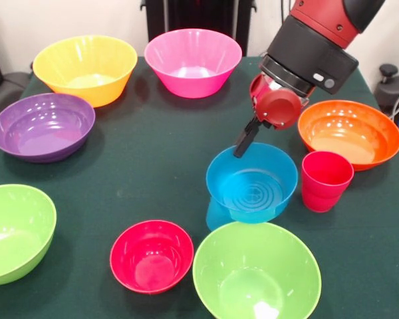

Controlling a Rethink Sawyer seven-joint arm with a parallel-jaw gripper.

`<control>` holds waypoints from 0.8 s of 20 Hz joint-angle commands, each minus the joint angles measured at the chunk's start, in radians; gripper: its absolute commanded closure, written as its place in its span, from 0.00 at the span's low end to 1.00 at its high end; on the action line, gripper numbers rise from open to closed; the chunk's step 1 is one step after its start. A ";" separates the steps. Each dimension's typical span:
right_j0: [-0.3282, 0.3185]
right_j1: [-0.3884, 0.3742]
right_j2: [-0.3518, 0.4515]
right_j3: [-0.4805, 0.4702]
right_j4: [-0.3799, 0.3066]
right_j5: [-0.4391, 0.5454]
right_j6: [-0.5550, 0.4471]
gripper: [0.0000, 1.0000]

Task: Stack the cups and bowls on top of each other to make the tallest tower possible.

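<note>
My gripper point(241, 151) reaches down from the upper right and is shut on the far rim of the small blue bowl point(253, 186). It holds the bowl tilted toward the camera, over the light blue cup point(215, 214). Only a sliver of that cup shows, under the bowl's left side. The red-pink cup point(326, 181) stands upright just right of the blue bowl. The small red bowl point(151, 256) sits at the front, left of a lime green bowl point(256, 276). No other stacked pieces show.
Large bowls ring the table: yellow-orange point(85, 66) and pink point(193, 61) at the back, purple point(43, 126) at the left, orange point(349, 131) at the right and a second lime green bowl point(13, 232) at the front left. The green cloth point(153, 173) covers the table.
</note>
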 commanded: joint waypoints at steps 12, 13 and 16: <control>0.021 -0.038 0.142 0.081 -0.072 0.054 0.171 1.00; 0.021 -0.043 0.148 0.089 -0.072 0.044 0.162 1.00; 0.021 -0.052 0.159 0.102 -0.072 0.030 0.150 1.00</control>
